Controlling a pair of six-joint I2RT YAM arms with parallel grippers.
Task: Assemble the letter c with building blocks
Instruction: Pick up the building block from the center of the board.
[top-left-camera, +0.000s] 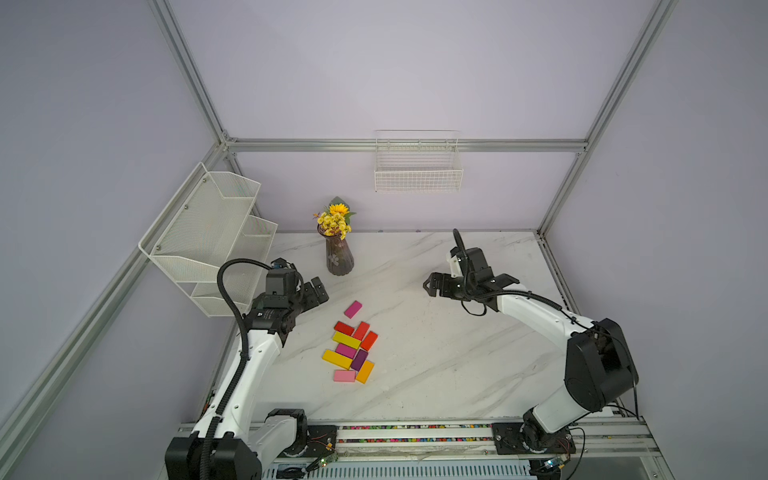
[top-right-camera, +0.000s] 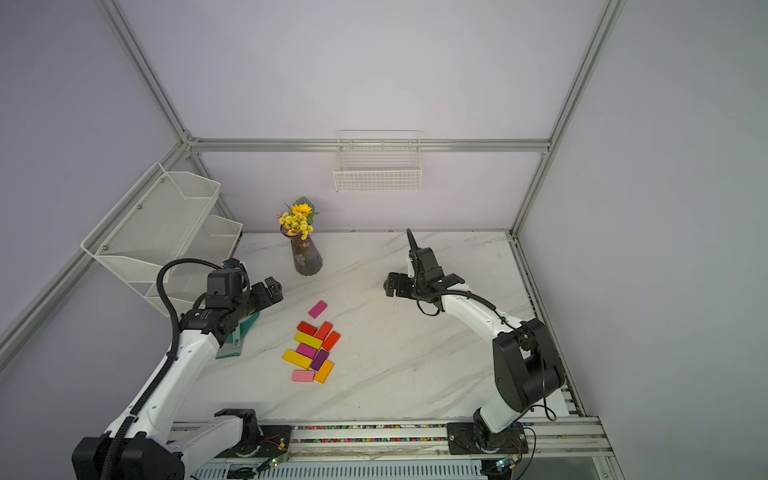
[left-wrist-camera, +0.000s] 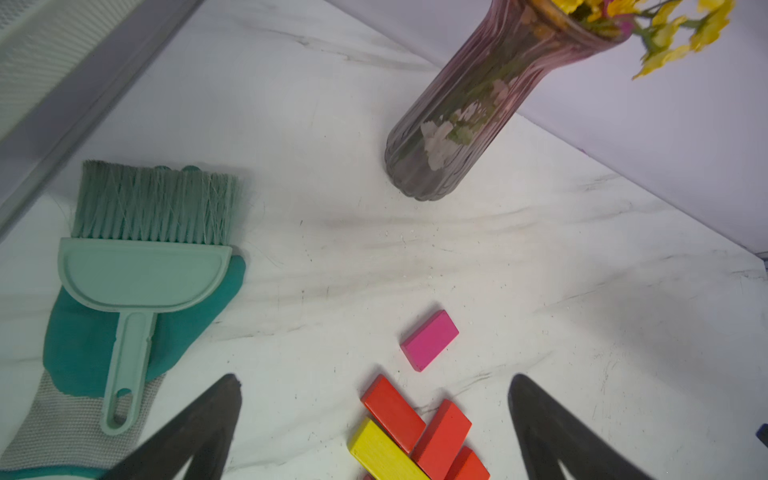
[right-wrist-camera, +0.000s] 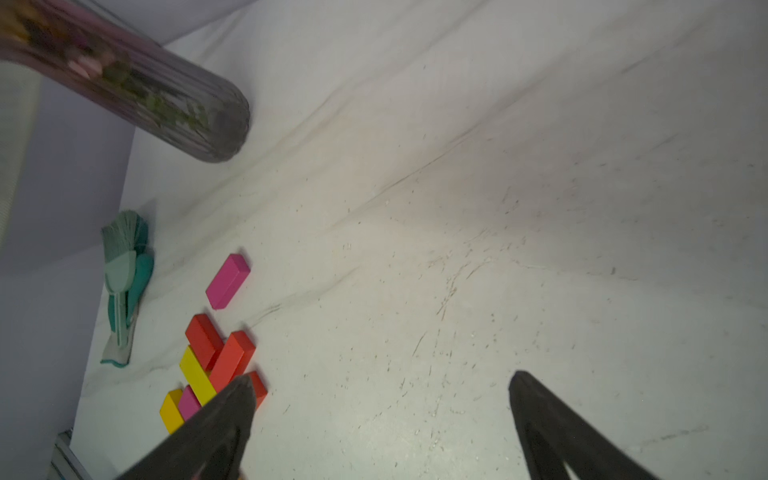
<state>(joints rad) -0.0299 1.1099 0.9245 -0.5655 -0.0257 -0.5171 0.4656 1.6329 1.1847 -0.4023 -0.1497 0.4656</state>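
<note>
The building blocks (top-left-camera: 348, 341) lie in 1 messy bunch left of the table's (top-left-camera: 457, 353) middle, no C yet. The left gripper (top-left-camera: 318, 291) and right gripper (top-left-camera: 428, 286) hang nearby, jaws spread wide and empty, likely ready to grab 1.

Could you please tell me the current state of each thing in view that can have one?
left gripper: open, holding nothing
right gripper: open, holding nothing
lone magenta block: lying flat, apart from the rest
other building blocks: bunched together on the table, no C formed
vase: upright, holding flowers
brush: lying on the glove
glove: flat on the table
wire basket: hanging, looks empty
</note>
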